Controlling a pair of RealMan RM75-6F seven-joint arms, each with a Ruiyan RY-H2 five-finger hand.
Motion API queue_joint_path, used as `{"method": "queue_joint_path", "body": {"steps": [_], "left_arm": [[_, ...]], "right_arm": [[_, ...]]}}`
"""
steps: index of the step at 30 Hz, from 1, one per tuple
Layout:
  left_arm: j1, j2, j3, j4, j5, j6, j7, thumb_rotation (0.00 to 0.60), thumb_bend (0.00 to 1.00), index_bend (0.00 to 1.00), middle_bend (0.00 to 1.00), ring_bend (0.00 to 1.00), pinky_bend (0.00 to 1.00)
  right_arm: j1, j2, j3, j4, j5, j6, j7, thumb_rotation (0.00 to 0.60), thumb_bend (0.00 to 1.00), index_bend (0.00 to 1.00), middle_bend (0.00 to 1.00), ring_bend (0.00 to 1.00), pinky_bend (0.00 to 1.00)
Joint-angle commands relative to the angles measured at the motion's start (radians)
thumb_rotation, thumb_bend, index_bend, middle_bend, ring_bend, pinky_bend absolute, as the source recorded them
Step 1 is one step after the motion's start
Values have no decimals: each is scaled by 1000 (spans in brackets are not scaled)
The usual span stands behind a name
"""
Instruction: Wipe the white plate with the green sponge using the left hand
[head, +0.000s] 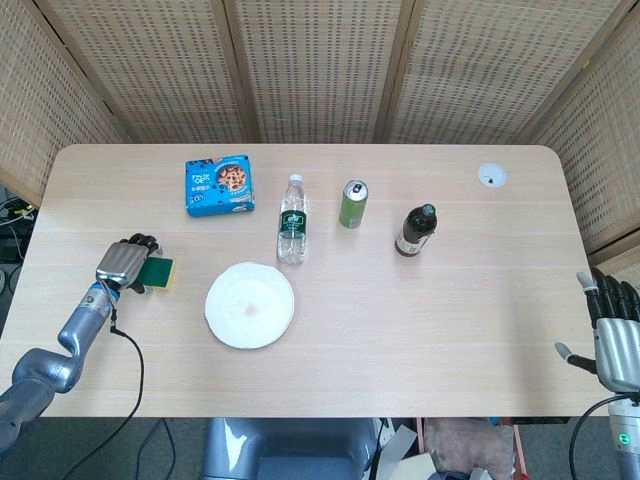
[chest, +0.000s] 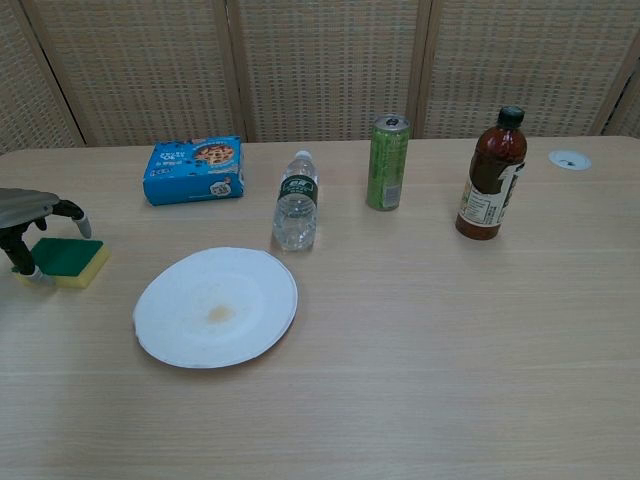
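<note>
Green sponge (head: 157, 271): lay flat at mid-left of frame, left of the white plate (head: 249, 305), apart from it. Likely light, soft, compressible; best gripped across opposite side edges. Left hand (head: 124, 263) hung over its left part, fingers curled down around it; whether they had closed on it could not be told. Right hand (head: 612, 331), lower right corner: fingers spread, empty.

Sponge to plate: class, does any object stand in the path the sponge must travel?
Nothing visible does. The sponge lies under the left hand, left of the plate, with only bare table between them. The water bottle lies behind the plate, off that path.
</note>
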Motion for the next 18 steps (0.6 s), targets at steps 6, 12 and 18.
{"method": "queue_joint_path", "body": {"steps": [6,12,18], "left_arm": [[-9,-18,5,7,4,21,-6,600,68,420,320,298,441],[0,-36,0,21,3,73,-4,600,97,618,483,445,579],[1,26,-10,-54,29,210,-33,600,98,622,485,448,578]], "right_arm": [[2,4,1,1,6,-9,13,600,0,35,0,0,0],[3,8,1,-1,8,-13,24,600,0,35,0,0,0],[0,14,-1,-8,-2,-4,33,600,0,35,0,0,0]]}}
